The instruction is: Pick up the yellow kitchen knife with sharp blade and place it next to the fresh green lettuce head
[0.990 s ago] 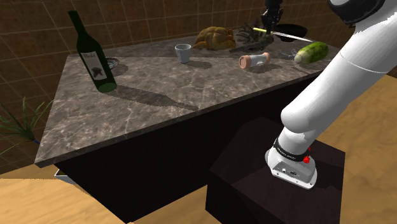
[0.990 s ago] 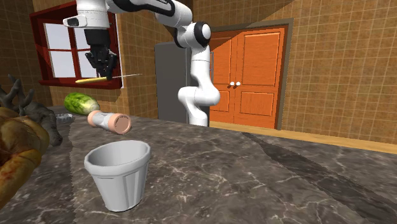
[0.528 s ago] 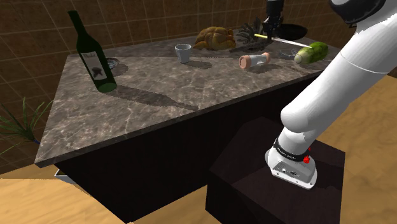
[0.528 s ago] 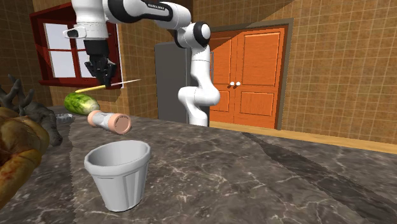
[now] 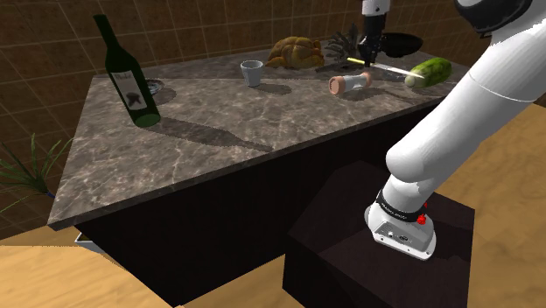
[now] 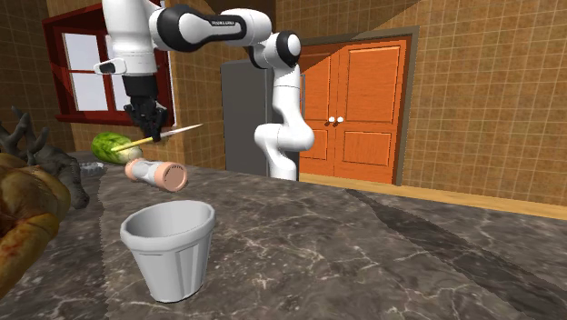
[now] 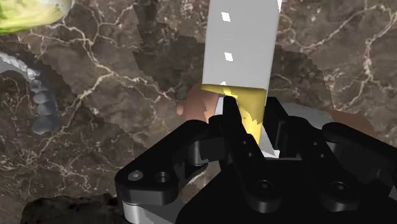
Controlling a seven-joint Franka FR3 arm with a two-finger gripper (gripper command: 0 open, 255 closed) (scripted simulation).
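Observation:
My black gripper hangs over the far end of the marble counter, shut on the knife's yellow handle. The knife lies roughly level in the grip, its grey blade sticking out past the fingers. In the second exterior view the gripper holds the knife just above a pinkish cylinder. The green lettuce lies on the counter close beyond the blade tip; the lettuce sits right behind the handle end in that view, and the lettuce shows off to one side of the blade.
The pinkish cylinder lies on its side under the knife. A white cup, a browned roast, a dark branchy object, a black pan and a green wine bottle stand on the counter. A grey ridged piece lies near the lettuce.
The gripper has come down toward the counter with the knife, which now hangs lower, just above the cylinder and beside the lettuce. The grip has stayed shut.

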